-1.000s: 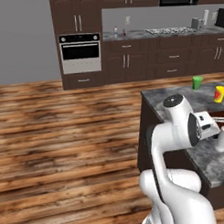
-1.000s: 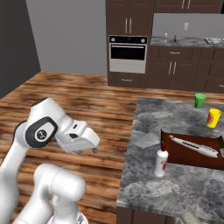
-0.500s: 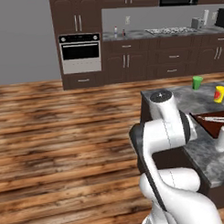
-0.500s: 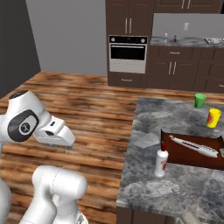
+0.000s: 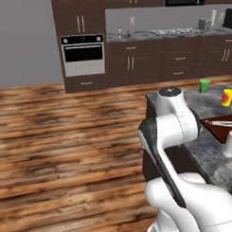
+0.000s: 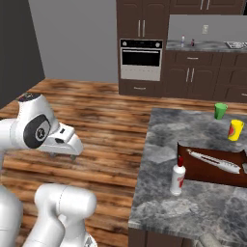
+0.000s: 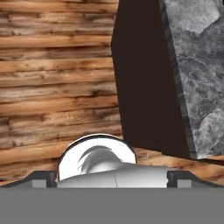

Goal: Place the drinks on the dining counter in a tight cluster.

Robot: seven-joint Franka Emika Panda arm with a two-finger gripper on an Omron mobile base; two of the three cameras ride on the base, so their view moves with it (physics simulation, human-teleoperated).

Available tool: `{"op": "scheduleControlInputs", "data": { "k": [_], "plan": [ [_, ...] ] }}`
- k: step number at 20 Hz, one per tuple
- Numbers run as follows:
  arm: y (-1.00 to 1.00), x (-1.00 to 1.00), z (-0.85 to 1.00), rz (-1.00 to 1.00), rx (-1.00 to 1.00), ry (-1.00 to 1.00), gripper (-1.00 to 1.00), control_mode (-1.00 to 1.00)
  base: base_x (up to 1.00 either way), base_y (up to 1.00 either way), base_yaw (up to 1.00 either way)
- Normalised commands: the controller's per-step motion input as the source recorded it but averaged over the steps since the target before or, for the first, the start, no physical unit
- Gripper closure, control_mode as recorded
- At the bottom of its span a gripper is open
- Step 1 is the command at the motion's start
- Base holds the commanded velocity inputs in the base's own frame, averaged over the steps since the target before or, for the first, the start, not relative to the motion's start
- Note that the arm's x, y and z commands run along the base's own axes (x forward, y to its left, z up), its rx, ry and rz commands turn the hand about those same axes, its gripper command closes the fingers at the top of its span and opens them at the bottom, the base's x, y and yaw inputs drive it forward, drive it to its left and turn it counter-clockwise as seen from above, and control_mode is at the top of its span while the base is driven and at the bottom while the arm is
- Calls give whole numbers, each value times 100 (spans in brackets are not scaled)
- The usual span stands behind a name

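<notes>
A white bottle with a red cap point(image 6: 178, 176) stands upright on the dining counter point(image 6: 166, 132), just left of a brown tray; the left base view shows that bottle point(image 5: 231, 142) at its right edge. Two more small drinks stand on the far wall counter: a clear one point(image 6: 182, 42) and a short red one point(image 6: 192, 43). My gripper point(image 6: 67, 153) hangs over the wooden floor, well left of the dining counter. It is open and holds nothing. In the hand view its fingertips point(image 7: 42, 177) stand wide apart, and the island's dark base point(image 7: 144, 87) lies ahead.
A brown tray point(image 6: 195, 165) with a utensil in it lies on the dining counter. A green cup point(image 6: 220, 110) and a yellow cup point(image 6: 235, 130) stand behind it. An oven point(image 6: 141, 60) sits in the far cabinets. Wooden floor point(image 6: 106, 125) stretches left of the island.
The arm has swung left, away from the dining counter, carrying the open hand out over the floor. The bottle, tray and cups have not moved.
</notes>
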Motion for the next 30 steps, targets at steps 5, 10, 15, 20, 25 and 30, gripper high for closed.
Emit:
{"op": "scheduleControlInputs", "data": {
  "k": [5, 10, 15, 20, 25, 30],
  "plan": [
    [-40, 1, 0, 8, 6, 0, -100, -100, 0, 0, 0],
    [-40, -6, 3, 0, 28, -9, -100, -100, 0, 0, 0],
    [-25, -62, 43, 0, 23, -12, -100, -100, 0, 0, 0],
    [-4, -67, 58, 0, 5, -6, -100, -100, 0, 0, 0],
    [0, -78, 37, 0, -4, -13, -100, -100, 0, 0, 0],
    [12, -4, 6, 0, -19, -3, -100, -100, 0, 0, 0]
  ]
}}
